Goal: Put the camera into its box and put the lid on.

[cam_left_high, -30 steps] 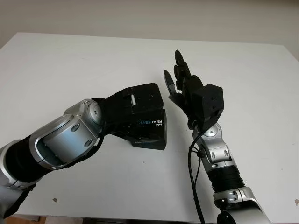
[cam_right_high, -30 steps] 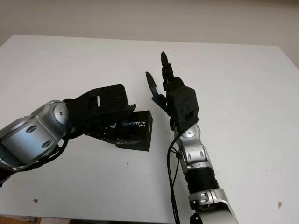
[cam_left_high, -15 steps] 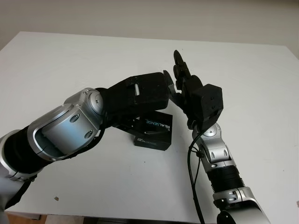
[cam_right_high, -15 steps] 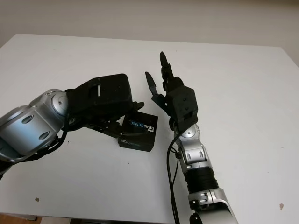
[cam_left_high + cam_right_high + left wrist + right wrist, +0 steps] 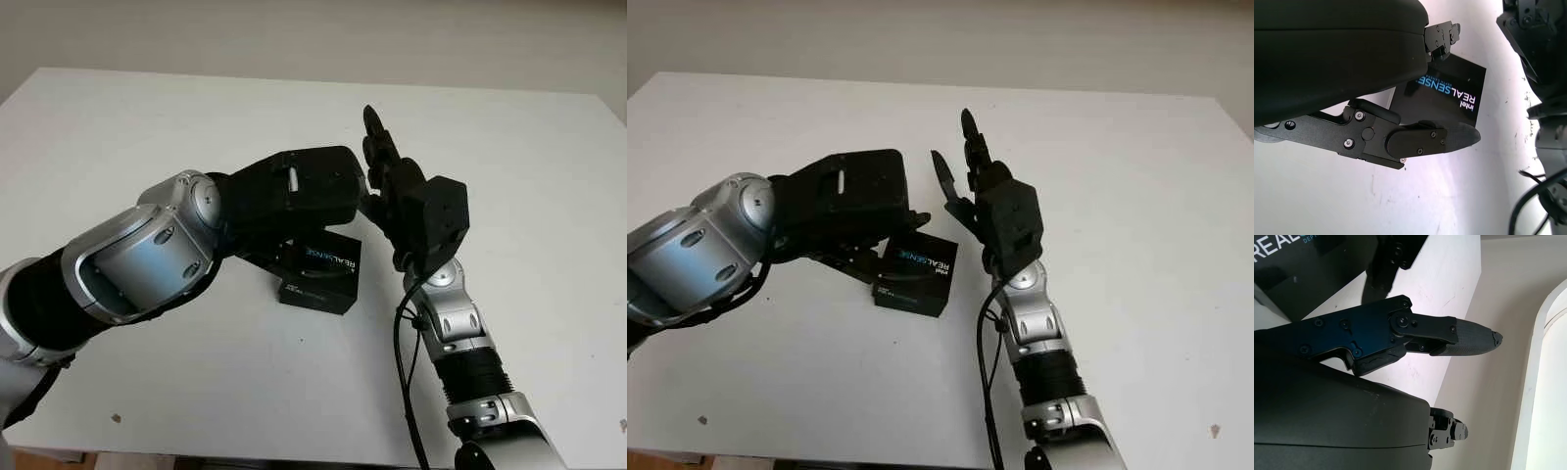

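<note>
The left hand [image 5: 884, 227], open by the box [image 5: 917, 276], has risen a little near the released right hand [image 5: 965, 186].

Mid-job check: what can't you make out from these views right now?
- Whether the left hand touches the black RealSense box or only hovers over it: its shell hides the fingers in both eye views.
- Whether the camera is inside: the box's closed printed face hides it.
- The box's near end in the left wrist view: covered by a finger.

Right hand: open beside the box.

The black box [image 5: 914, 275] (white and blue "Intel RealSense" lettering on its lid) lies closed, flat, mid-table.
</note>
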